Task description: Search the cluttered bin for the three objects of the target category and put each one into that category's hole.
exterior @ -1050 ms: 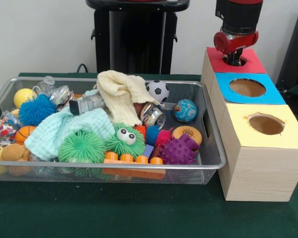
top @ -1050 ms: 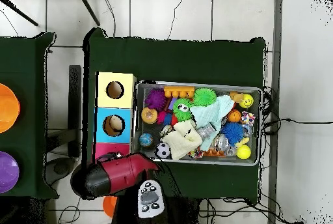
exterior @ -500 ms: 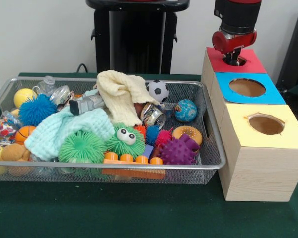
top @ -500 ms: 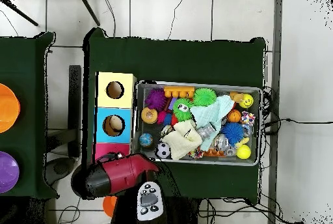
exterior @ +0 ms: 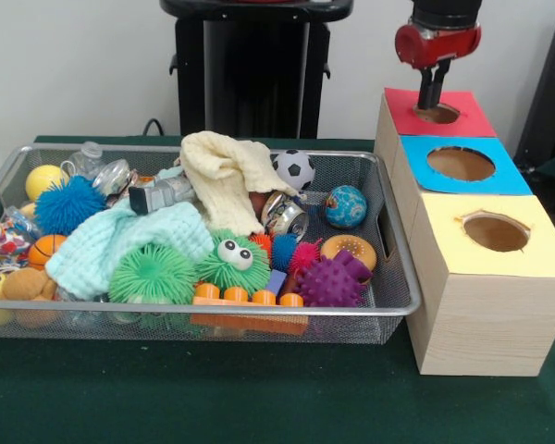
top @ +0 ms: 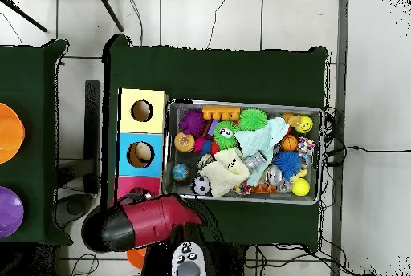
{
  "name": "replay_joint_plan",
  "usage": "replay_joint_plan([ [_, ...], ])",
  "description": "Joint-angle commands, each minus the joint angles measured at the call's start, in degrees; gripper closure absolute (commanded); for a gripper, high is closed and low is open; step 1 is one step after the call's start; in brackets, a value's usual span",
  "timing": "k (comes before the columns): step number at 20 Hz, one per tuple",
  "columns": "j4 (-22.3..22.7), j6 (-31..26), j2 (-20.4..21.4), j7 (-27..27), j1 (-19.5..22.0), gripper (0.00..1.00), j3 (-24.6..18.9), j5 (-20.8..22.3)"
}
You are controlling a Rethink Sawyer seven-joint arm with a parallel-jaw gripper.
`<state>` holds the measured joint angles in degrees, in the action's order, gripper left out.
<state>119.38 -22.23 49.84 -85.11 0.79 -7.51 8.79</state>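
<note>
The gripper (exterior: 434, 95) hangs directly above the red hole (exterior: 437, 113), its jaws drawn together and apparently holding nothing, so whatever target objects remain lie in the mesh bin (exterior: 395, 242) down and off to its side, across the tabletop (exterior: 259, 398).

This looks like a robot lab, not a home. A table (exterior: 259, 407) with a dark green cloth stands on a pale tiled floor (top: 241, 16) with loose wires. At 9 o'clock on it sits a wire bin (exterior: 388, 305) of toys. At 3 o'clock are wooden boxes (exterior: 481, 314) with round holes.
</note>
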Motion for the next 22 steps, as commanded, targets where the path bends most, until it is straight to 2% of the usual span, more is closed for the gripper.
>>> replay_joint_plan([
  [1, 1.89, -11.29, 7.61, -2.51, 2.31, 1.00, -5.00, -2.90],
  [7, 0.98, -14.18, 8.80, -2.57, 2.25, 1.00, -4.92, -2.87],
  [11, 1.56, -12.80, 9.62, -0.34, 4.28, 1.00, -3.88, -0.36],
  [15, 2.50, -10.02, 12.06, 4.29, 9.07, 1.00, -3.03, 3.32],
  [18, 1.87, -7.01, 12.15, 6.76, 14.86, 1.00, -4.36, 4.40],
  [22, 1.24, -6.51, 12.45, 10.41, 21.86, 1.00, -6.70, 6.46],
])
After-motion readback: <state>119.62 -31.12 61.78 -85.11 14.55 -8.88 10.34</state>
